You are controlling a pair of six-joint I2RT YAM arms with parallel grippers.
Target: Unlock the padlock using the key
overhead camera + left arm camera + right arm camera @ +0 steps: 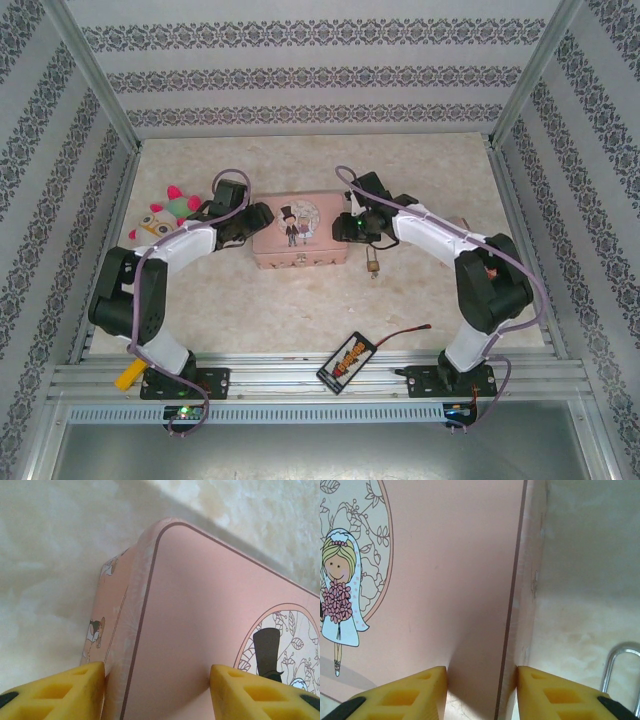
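The small brass padlock [373, 265] lies on the table just off the front right corner of the pink tin box [300, 235]. Its silver shackle [621, 666] shows at the lower right of the right wrist view. The key sticks out of the bottom of the padlock. My left gripper [255, 222] [157, 682] stands open astride the pink tin's [200, 605] left edge, one yellow finger [60, 692] beside the wall and the other over the lid. My right gripper [350, 228] [481, 685] is open astride the tin's [445, 580] right edge in the same way.
A plush toy [165, 213] lies at the left, behind the left arm. A black card-like device [345, 362] with a thin red wire [402, 335] sits near the front rail. A yellow object [130, 375] rests by the left base. Metal frame posts and patterned walls enclose the table.
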